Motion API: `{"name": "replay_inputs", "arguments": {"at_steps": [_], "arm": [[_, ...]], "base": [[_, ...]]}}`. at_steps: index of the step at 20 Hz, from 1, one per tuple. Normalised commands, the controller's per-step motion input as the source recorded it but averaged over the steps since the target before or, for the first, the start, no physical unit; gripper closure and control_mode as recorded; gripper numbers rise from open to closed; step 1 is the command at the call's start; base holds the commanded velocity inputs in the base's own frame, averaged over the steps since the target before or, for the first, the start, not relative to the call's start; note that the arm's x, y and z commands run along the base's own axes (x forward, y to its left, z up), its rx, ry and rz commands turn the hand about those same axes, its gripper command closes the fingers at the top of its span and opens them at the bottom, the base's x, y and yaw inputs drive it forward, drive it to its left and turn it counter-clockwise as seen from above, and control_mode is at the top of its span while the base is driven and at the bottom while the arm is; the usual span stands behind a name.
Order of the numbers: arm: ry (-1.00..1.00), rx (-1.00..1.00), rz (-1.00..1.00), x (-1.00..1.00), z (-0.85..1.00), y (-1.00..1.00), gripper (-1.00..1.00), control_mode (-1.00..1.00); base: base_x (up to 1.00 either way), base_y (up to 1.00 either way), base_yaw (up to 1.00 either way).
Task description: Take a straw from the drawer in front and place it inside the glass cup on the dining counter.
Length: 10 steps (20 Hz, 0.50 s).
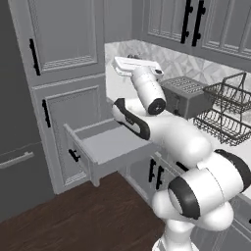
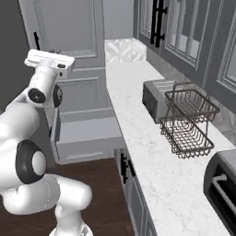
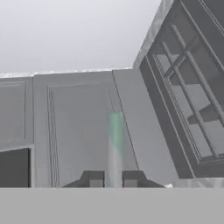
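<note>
Straw was pinched in the gripper, fingers nearly together on it, a pale green translucent stick running up toward 12 o'clock from between the fingertips in the hand view. Behind it in that view were grey cabinet panels, with glass-fronted upper doors at 3 o'clock. Drawer stood pulled open below the arm, in the lower middle of the left base view, black bar handle on its front at 9 o'clock, plain grey inside with no contents I could make out. In the right base view the drawer sat just left of the marble surface. The hand was raised well above the drawer, gripper end up against the tall cabinet, fingers themselves too small to resolve in the base views. On the surface at 3 o'clock of the arm: toaster, then a wire dish rack beside it.
</note>
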Motion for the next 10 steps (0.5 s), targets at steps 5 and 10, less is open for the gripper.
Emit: {"name": "replay_inputs", "arguments": {"at_steps": [5,10], "arm": [[0.00,0.00,0.00,0.00,0.00,0.00,1.00,1.00],[0.00,0.00,0.00,0.00,0.00,0.00,1.00,1.00]], "base": [[-0.40,0.57,0.85],[-0.05,0.50,0.97]]}}
